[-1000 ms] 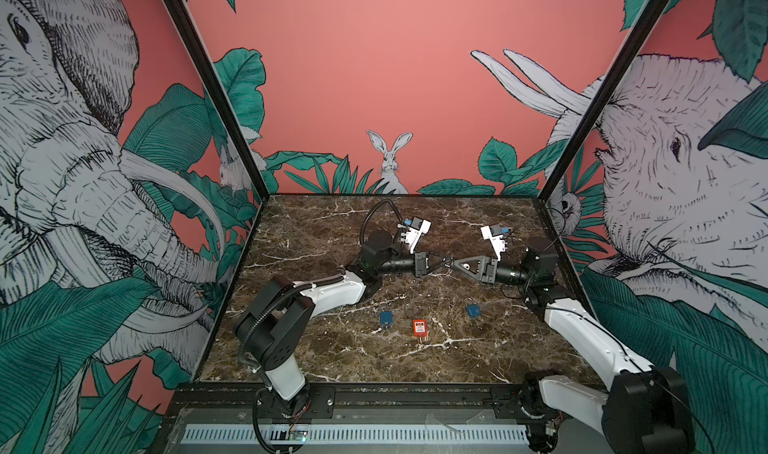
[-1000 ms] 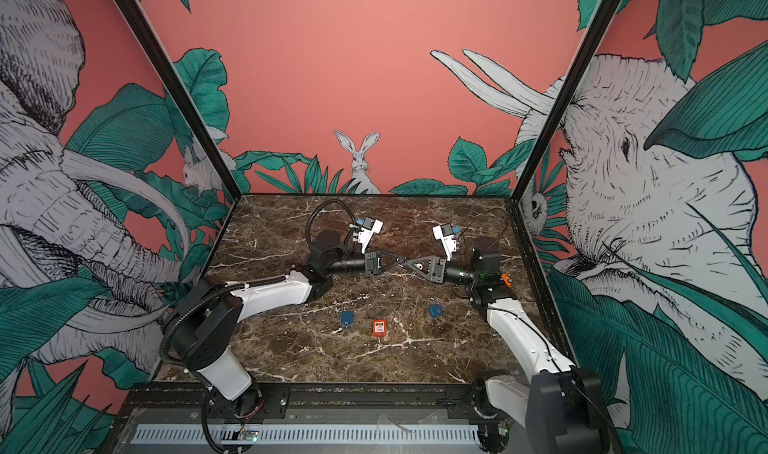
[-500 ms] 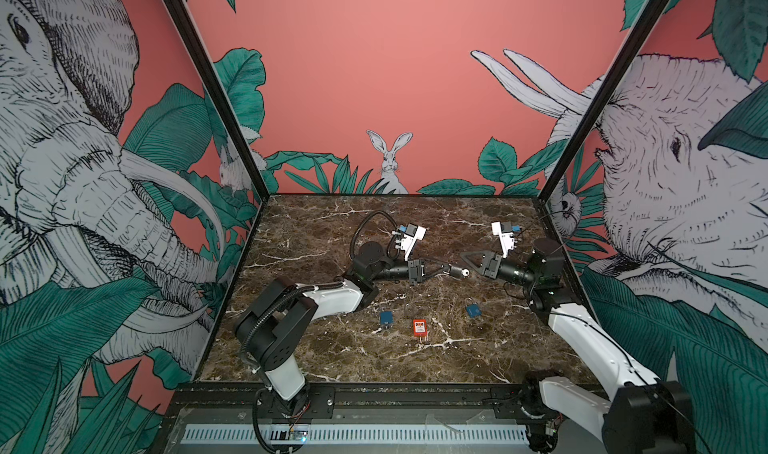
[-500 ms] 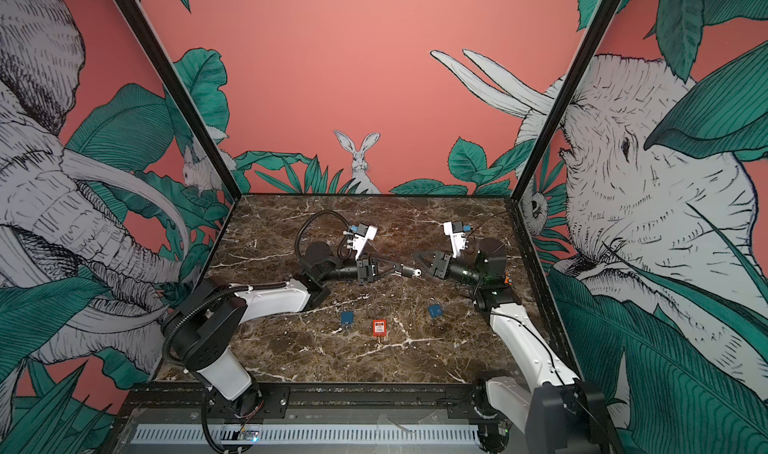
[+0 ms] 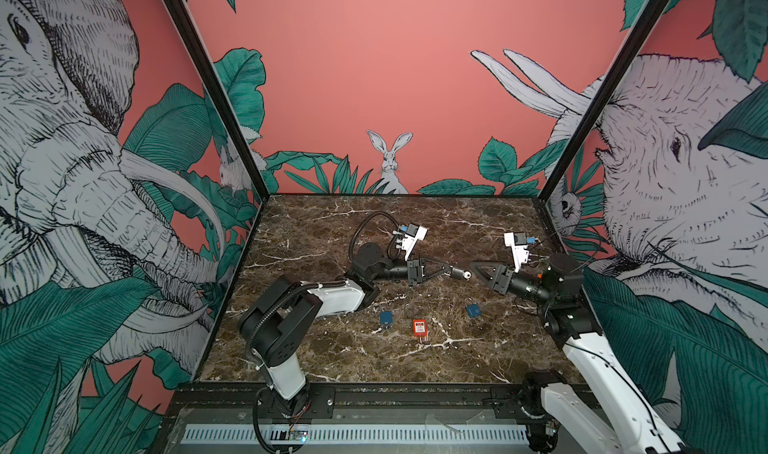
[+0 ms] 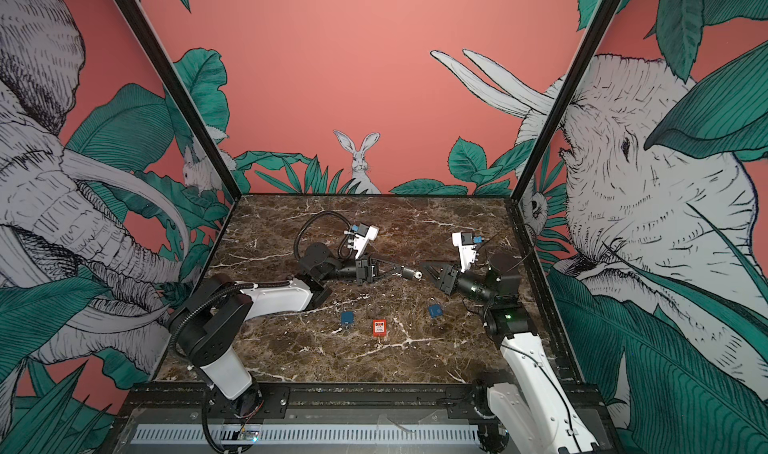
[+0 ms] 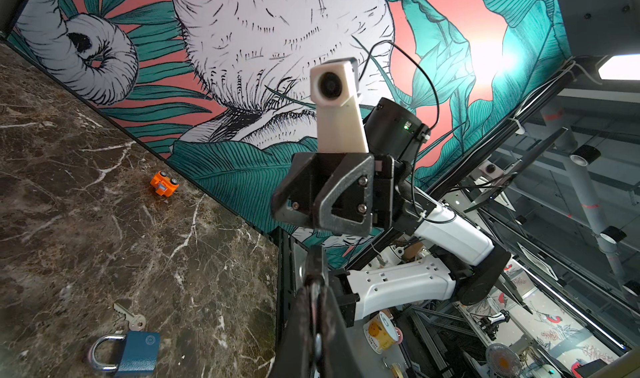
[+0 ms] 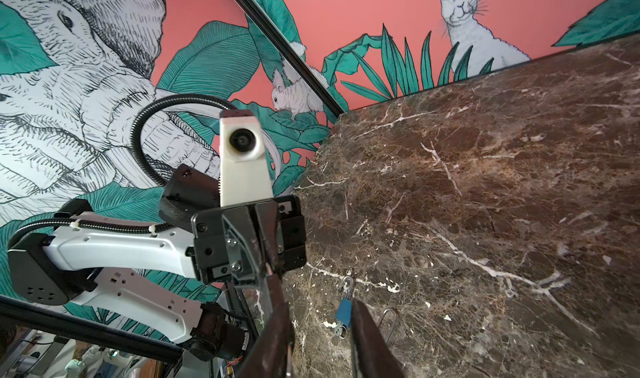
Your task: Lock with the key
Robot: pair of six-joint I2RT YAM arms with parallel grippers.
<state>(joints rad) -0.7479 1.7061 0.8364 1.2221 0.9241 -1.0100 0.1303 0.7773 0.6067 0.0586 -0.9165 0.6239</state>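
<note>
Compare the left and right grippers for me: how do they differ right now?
The left gripper is shut on a small silver piece with a white tip; the right gripper holds nothing. The left gripper's fingers are pressed together, while the right gripper's fingers stand apart. Both hover above the marble table, tips facing each other across a small gap.

Polished marble table [image 5: 332,356], matt blue padlock [image 7: 138,353], shiny metal key [image 7: 133,319].

Blue padlock [image 7: 136,353], red padlock [image 5: 419,327], brown marble tabletop [image 5: 374,360] w/ white veins
</note>
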